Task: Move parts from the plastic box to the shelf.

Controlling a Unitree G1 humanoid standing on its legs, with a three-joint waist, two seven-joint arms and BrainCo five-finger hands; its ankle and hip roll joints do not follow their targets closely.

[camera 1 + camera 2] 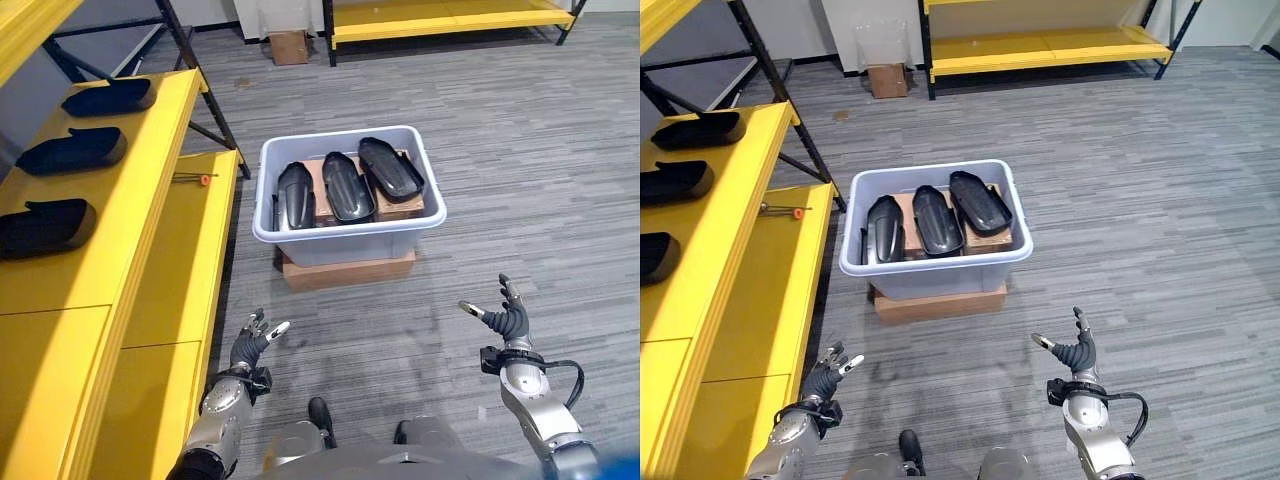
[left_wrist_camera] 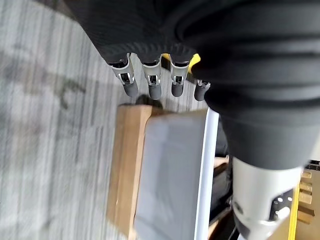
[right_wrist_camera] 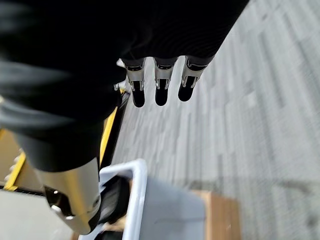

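Both hands are held low over the grey floor [image 1: 520, 150], apart from each other and near the robot's body. The left hand [image 1: 250, 343] is held up with its fingers spread and nothing in it. The right hand [image 1: 508, 318] is also raised, fingers loose and empty. Three black parts [image 1: 343, 185] are seen lying side by side in the plastic box [image 1: 345, 235], which is set on a cardboard box [image 1: 350, 270]. Three more black parts [image 1: 70, 150] are laid along the yellow shelf [image 1: 150, 190] on the left.
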